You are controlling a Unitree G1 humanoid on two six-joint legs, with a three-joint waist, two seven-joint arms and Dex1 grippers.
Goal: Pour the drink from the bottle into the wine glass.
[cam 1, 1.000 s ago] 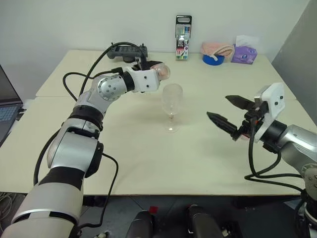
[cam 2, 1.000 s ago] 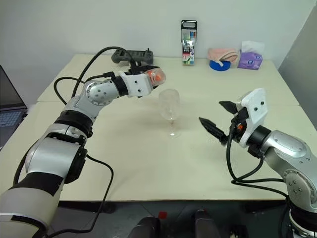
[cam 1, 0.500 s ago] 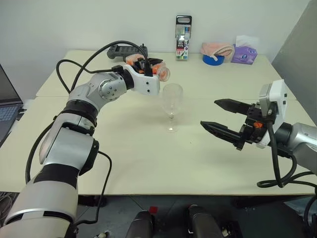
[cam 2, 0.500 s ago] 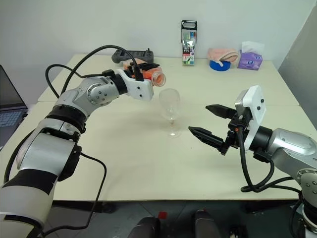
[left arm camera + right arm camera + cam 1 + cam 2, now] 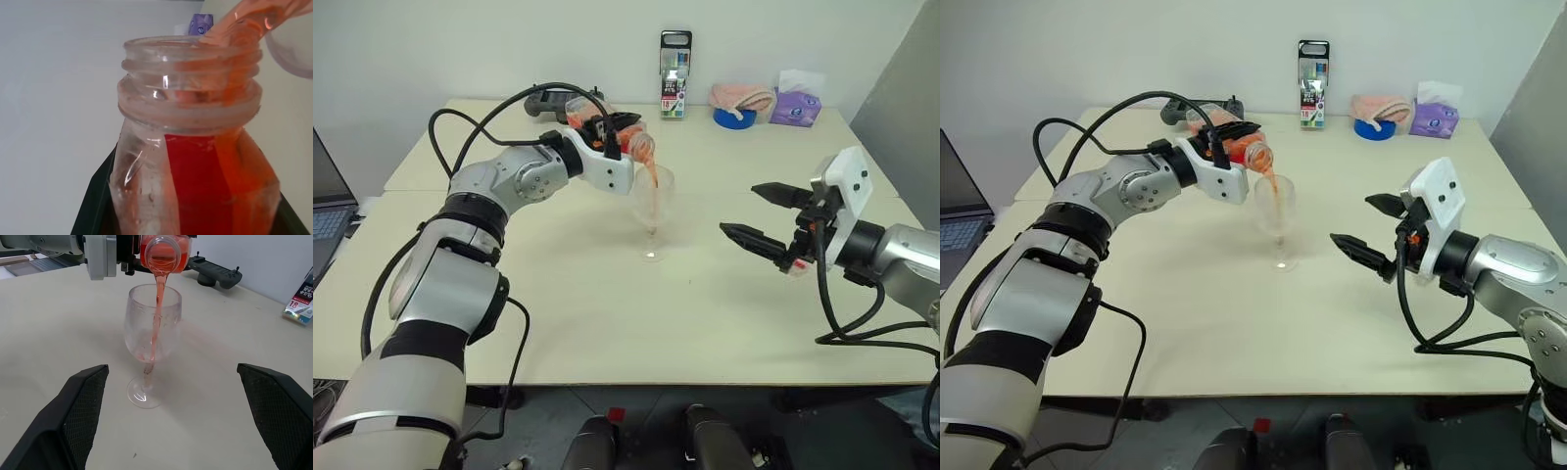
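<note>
pouring now: left gripper (image 5: 1234, 142) pinching the tipped bottle (image 5: 1239, 149), drink (image 5: 155, 320) streaming into the glass (image 5: 1276, 220) mid-table; right gripper (image 5: 1368, 228) spread, idle. tipping further could overshoot the rim and spill.

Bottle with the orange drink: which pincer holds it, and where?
The left pincer grips the bottle around its body; the right pincer holds nothing.

Left gripper (image 5: 1234, 140) tips the bottle (image 5: 1237, 147), drink (image 5: 1273, 191) streaming into the glass (image 5: 1277, 211) just below it; right gripper (image 5: 1368, 227) gapes nearby.
</note>
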